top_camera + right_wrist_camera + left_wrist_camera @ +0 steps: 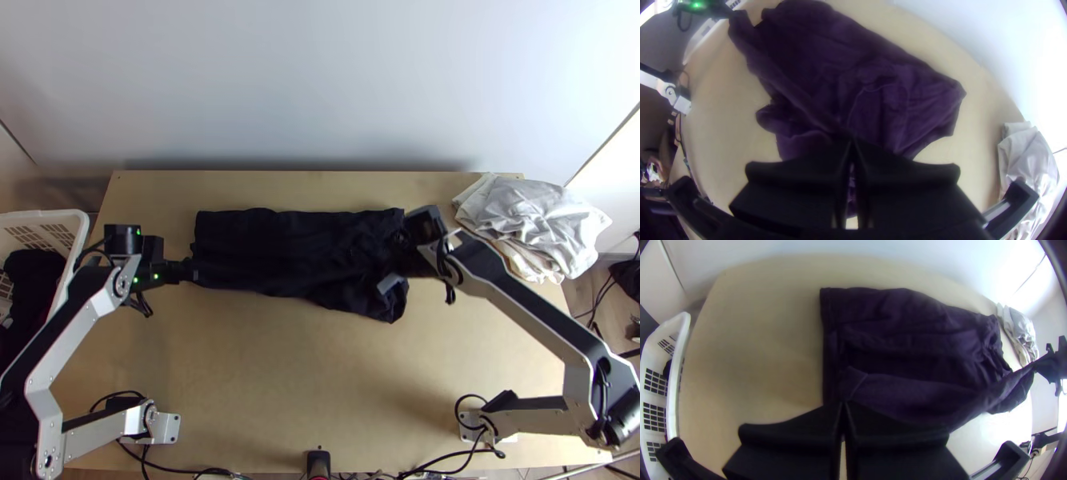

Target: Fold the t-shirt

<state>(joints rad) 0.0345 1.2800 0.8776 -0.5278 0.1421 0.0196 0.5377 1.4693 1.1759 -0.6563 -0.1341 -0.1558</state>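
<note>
T-shirt (296, 252), dark all over, lies across the far half of the light wooden table (304, 384), in a long band that you see running between the two grippers. Its left end is fairly straight; its right end is uneven and rumpled, with a corner slanting towards the table's near side. You have layers of cloth lying over one another, though the dark fabric probably hides some of the folds from you.

Your left gripper (190, 270) is at the shirt's left end, on its near side, its fingers pinched together on the cloth. Your right gripper (405, 258) is over the right end, and in its wrist view you can see its fingers (818, 175) closed on the fabric too. Between them, the left wrist view shows you a strip of the shirt drawn out as a ridge.

To your right, a pile of whitish cloth (536, 220) sits at the table's far corner, spilling past the side edge. To your left, beside the table, stands a white basket (78, 228) with dark cloth (34, 280) inside.
</note>
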